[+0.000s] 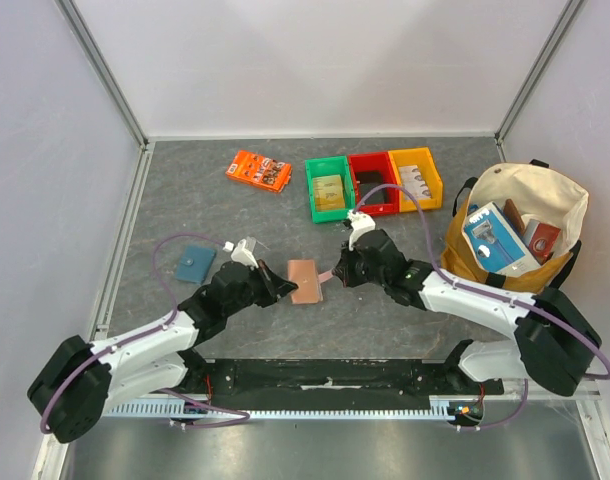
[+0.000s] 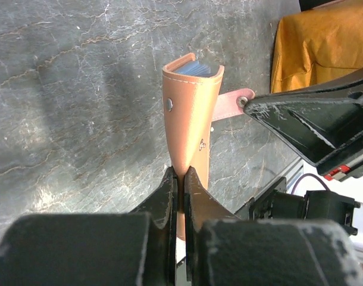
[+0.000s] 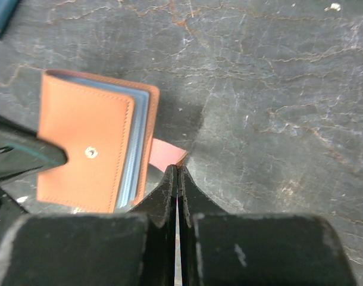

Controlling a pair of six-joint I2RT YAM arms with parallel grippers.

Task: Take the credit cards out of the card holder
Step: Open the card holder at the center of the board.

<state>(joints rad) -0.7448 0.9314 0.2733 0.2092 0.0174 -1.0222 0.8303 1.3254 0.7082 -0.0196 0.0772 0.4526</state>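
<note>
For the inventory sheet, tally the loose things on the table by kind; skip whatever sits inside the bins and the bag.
storage bins: 3 (green bin, red bin, yellow bin)
card holder: 1
teal pouch: 1
orange packet: 1
tote bag: 1
total: 7

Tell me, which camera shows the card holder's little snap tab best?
The left wrist view: the tab sticks out sideways from the card holder, with its snap stud in sight. The right wrist view shows only part of it, the end running into the shut right gripper. From the top it is just a tiny sliver.
</note>
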